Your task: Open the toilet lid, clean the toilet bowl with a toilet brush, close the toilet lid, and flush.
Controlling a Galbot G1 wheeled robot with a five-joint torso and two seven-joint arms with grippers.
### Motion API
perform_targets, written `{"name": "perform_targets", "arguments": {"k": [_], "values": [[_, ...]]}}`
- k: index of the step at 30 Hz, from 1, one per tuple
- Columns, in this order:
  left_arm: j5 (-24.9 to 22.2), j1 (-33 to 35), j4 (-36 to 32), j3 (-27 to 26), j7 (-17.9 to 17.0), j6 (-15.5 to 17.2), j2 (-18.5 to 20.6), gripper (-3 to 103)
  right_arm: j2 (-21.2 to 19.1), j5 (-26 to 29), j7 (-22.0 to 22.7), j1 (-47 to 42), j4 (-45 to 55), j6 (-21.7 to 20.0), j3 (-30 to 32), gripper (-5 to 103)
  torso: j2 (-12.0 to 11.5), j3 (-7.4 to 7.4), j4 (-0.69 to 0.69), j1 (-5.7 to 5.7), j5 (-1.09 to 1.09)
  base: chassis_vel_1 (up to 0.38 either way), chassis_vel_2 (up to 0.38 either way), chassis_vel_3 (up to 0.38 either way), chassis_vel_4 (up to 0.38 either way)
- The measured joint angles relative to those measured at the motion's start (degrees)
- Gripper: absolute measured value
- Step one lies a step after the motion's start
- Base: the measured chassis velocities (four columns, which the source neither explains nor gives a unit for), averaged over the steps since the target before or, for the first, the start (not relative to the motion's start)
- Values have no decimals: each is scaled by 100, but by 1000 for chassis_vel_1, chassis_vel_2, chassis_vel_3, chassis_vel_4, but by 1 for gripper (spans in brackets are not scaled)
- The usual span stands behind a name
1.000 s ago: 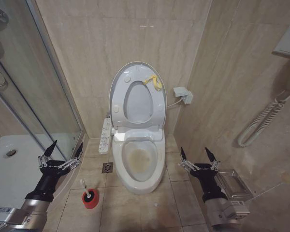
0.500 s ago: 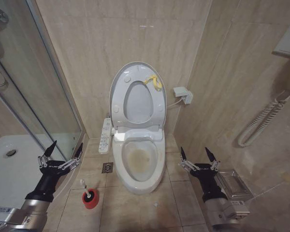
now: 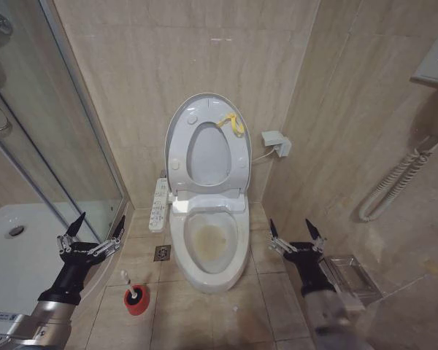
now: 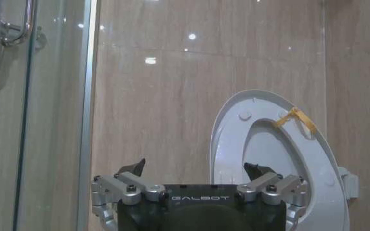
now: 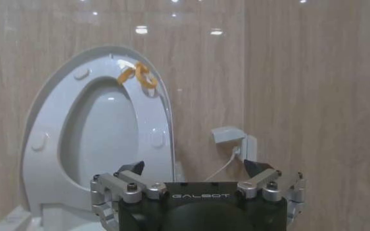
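We see the toilet lid (image 3: 208, 142) standing raised against the back wall, its yellow loop tag (image 3: 232, 125) near the top edge, the ring seat (image 3: 209, 154) lifted with it. Below it the toilet bowl (image 3: 208, 244) sits open on the floor, a yellowish stain inside. The toilet brush (image 3: 132, 293) stands in its red cup holder (image 3: 136, 302) on the floor tiles to the left of the bowl — near the floor drain (image 3: 162, 253).

Our left pincer (image 3: 93, 230) hangs above the floor beside the glass shower door (image 3: 51, 138), fingers spread and holding nothing. Our right pincer (image 3: 295, 232) hovers to the right of the bowl, close to the side wall — also spread and empty. A white control panel (image 3: 159, 204) hangs along the bowl's left side.
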Motion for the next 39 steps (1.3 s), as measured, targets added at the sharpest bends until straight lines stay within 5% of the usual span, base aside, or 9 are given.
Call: {"name": "perform_targets", "arguments": {"k": [10, 17, 23, 25, 26, 28, 39], "values": [[0, 0, 0, 0, 0, -1, 0, 100, -567, 191, 73, 1692, -1486, -198, -76, 100, 0, 1, 2, 1, -1, 0, 0, 0, 0], [-1, 0, 0, 0, 1, -1, 0, 100, -610, 231, 83, 1819, -1591, -211, -88, 100, 0, 0, -4, 0, -1, 0, 0, 0, 0], [-1, 0, 1, 0, 1, -1, -1, 100, -857, 926, 331, 2682, -1631, -84, -105, 100, 0, -1, 4, 0, -5, 0, 0, 0, 0], [-1, 0, 0, 0, 1, -1, 0, 100, -910, 1036, 382, 2836, -1701, -113, -115, 100, -1, 0, -4, 1, 3, 0, 0, 0, 0], [-1, 1, 0, -1, 2, -1, -1, 100, -963, 1102, 428, 3032, -1762, -132, -114, 100, -1, 1, 4, 2, 0, 0, 0, 0, 0], [-1, 0, 1, -1, 1, -1, -1, 100, -1014, 1141, 455, 3182, -1859, -151, -147, 100, 0, 0, -5, 0, -3, 0, 0, 0, 0], [-1, 0, 1, -1, 1, -1, -1, 100, -1078, 1146, 481, 4411, -2875, -156, -378, 100, 0, 0, -1, 0, 0, 0, 0, 0, 0]]}}
